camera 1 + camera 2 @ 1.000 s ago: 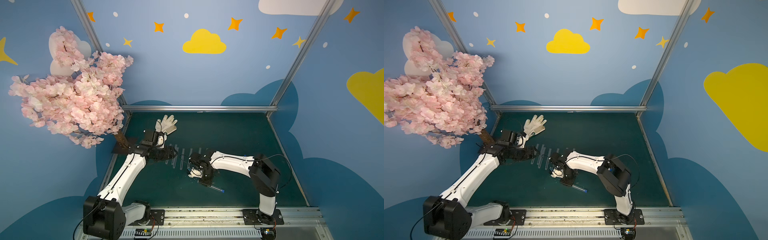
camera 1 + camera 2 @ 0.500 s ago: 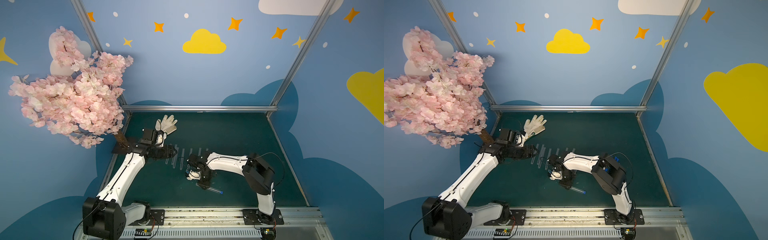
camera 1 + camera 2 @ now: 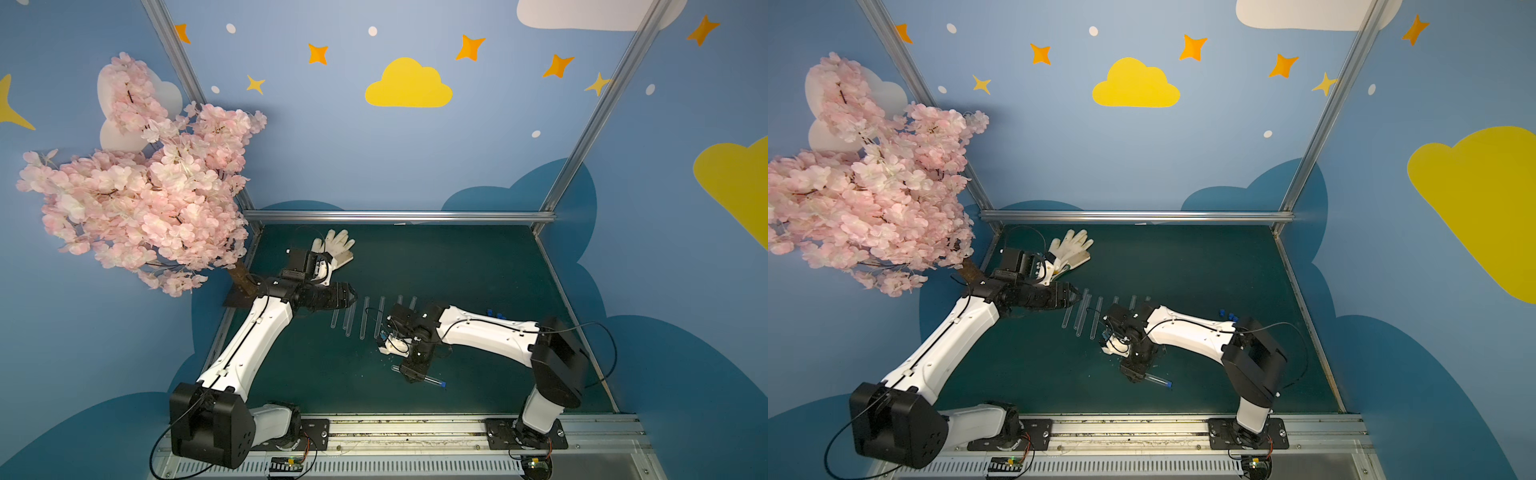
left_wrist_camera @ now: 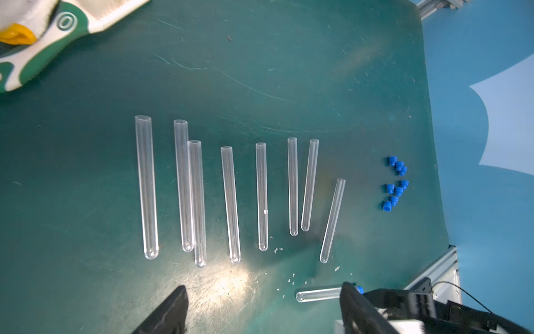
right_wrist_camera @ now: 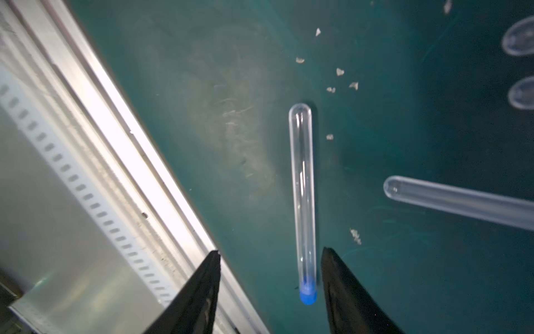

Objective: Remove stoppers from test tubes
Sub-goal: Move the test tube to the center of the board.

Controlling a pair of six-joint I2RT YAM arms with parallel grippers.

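Mat (image 4: 289, 57): dark green, everything lies on it.
Left gripper (image 4: 261, 311): jaws wide apart, holding nothing.
Right gripper (image 5: 271, 251): jaws parted, either side of one tube's plugged end, not clamping it.
Test tubes (image 4: 261, 196): eight unplugged, lying in a row.
Stoppered tube (image 5: 302, 188): flat on the mat, apart from the row.
Stoppers (image 4: 399, 191): loose blue cluster beside the row.
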